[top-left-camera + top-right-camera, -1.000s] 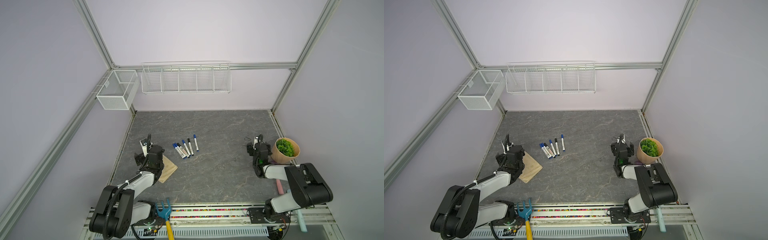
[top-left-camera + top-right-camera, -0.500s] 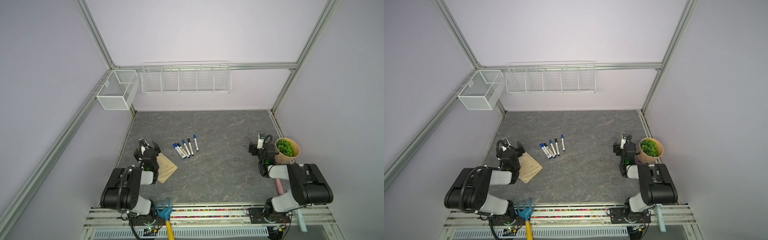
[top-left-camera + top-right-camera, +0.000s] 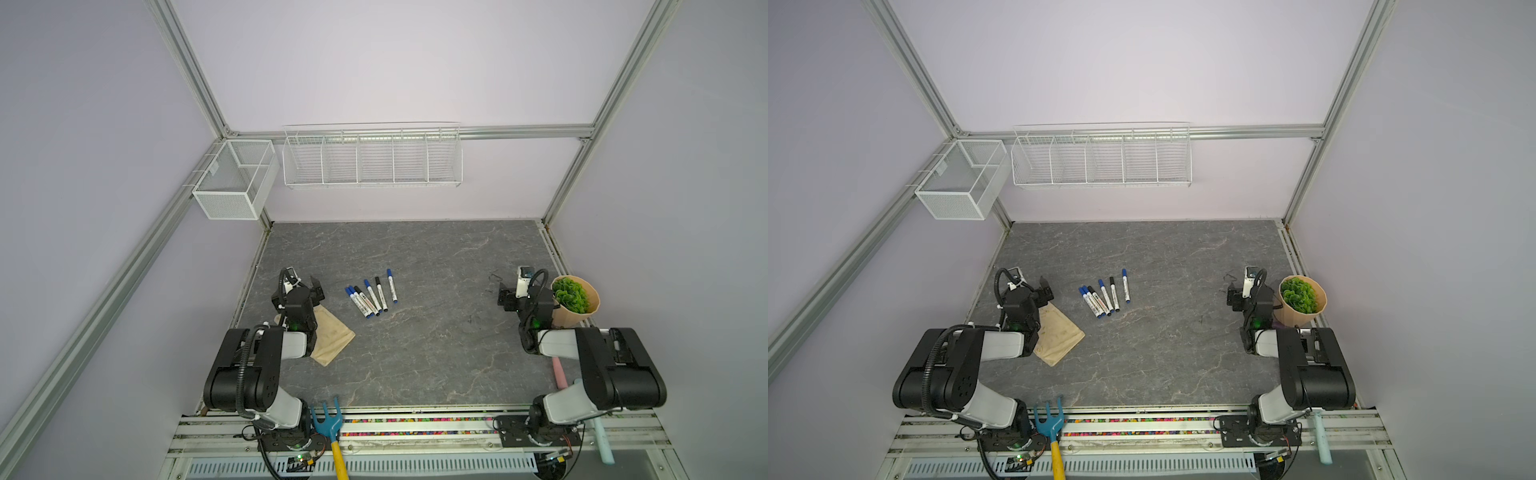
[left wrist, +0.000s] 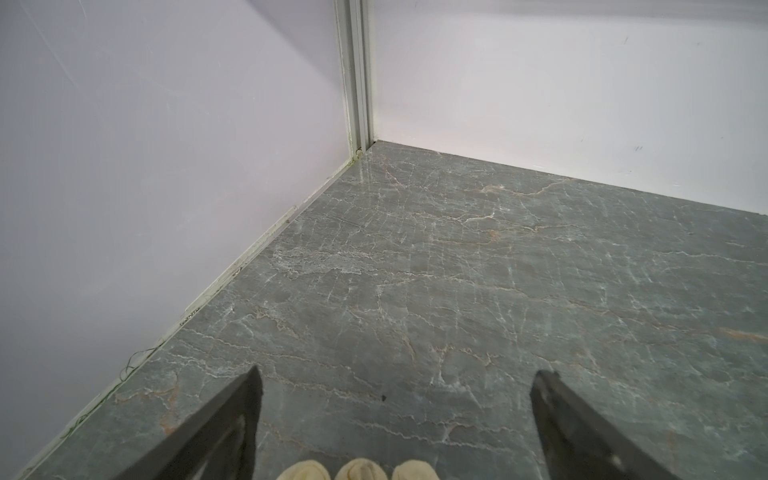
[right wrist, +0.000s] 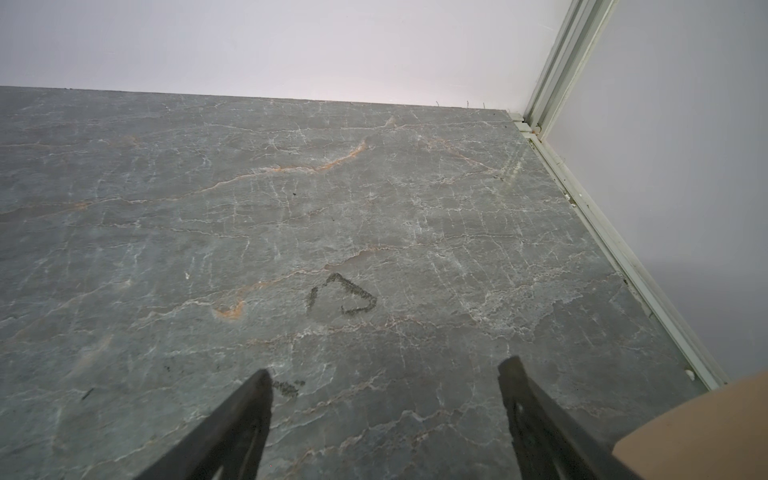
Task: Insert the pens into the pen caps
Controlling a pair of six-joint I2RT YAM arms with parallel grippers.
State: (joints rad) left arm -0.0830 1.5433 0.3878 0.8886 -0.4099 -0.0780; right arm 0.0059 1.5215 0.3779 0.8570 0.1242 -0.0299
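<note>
See the pens (image 3: 370, 297) (image 3: 1104, 297) in both top views, six in a loose row at the middle of the table (image 3: 436, 365), well apart from both arms; seem all closed by the pen caps (image 3: 389, 272) at the far ends, so judge the work as nearly finished. Find the left claw (image 4: 399, 382) spread wide and empty near the left wall, at the far edge of a cloth (image 3: 334, 340); find the right claw (image 5: 386, 370) also wide and empty, just beside the plant pot (image 3: 575, 299). For parking, move slowly; avoid brushing the plant pot or dragging the cloth; check each cap for full seating.
</note>
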